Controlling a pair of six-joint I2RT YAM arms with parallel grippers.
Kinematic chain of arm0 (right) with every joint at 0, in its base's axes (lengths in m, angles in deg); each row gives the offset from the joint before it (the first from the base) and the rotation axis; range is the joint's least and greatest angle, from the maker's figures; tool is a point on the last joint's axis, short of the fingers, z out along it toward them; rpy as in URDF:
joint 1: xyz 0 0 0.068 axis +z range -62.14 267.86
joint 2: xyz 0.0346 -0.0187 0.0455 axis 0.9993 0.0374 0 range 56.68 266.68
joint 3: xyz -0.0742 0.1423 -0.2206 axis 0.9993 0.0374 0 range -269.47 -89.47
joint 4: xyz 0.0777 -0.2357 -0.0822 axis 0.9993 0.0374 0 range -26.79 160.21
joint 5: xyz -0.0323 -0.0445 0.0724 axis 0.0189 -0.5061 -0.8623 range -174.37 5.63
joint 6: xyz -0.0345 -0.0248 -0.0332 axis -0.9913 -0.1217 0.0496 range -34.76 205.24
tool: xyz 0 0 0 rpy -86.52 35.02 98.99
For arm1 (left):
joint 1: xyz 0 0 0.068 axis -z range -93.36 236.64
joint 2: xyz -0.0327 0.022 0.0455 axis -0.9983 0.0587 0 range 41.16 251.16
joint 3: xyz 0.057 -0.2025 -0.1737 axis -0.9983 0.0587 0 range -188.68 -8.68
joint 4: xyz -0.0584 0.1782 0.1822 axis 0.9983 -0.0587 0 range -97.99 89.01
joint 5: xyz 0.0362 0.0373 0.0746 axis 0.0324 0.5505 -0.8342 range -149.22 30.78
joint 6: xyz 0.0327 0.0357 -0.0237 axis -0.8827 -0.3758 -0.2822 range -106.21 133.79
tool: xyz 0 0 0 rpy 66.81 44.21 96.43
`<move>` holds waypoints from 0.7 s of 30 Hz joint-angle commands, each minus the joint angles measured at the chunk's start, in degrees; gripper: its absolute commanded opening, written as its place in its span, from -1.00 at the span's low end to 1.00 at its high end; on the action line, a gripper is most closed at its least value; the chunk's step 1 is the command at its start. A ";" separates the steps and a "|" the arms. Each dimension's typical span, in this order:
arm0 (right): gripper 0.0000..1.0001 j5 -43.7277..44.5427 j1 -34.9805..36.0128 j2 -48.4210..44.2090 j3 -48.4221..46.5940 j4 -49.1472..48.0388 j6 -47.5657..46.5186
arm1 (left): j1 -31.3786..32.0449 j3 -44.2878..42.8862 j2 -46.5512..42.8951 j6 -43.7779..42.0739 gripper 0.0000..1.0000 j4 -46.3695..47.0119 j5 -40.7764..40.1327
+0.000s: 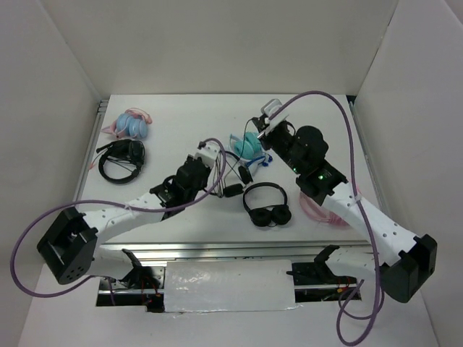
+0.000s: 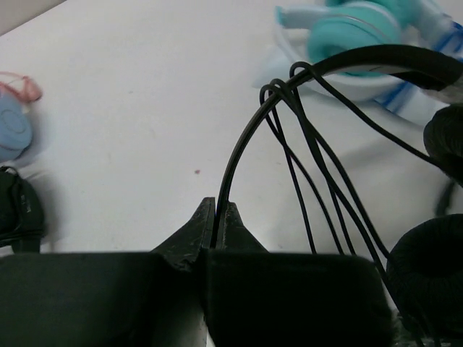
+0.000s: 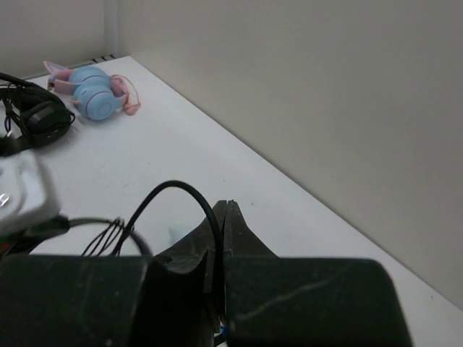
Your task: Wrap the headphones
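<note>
Two white and black arms, each with a purple cable.

The left arm [image 1: 134, 215] and the right arm [image 1: 365, 213] have smooth white shells with rows of small dark dots, and rounded black joint housings between them. Beyond the near edge of the table [image 1: 173, 116], each arm bends at a big black elbow block [image 1: 66, 247]. A thick purple cable [image 1: 22, 246] makes a wide loop beside each block and lies along the arm. Above the table, one black joint of the right arm carries a small green light [image 1: 318, 176]. The left gripper [image 2: 215, 206] and the right gripper [image 3: 223, 206] have matte black, wedge-shaped fingers on a wide black body.
</note>
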 commanded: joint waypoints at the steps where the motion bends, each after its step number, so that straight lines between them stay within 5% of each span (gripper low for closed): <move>1: -1.00 -16.16 -4.28 3.93 -4.20 -0.59 -1.14 | 5.86 1.70 -4.01 -1.77 -1.00 6.26 0.67; 12: -1.00 -25.40 -13.95 17.92 -16.86 3.19 3.43 | 22.82 8.03 -11.40 -1.52 -1.00 2.83 0.58; 21: -1.00 -32.06 -20.10 21.43 -10.28 -3.84 11.25 | 24.95 11.02 -22.46 2.27 -1.00 0.28 -2.33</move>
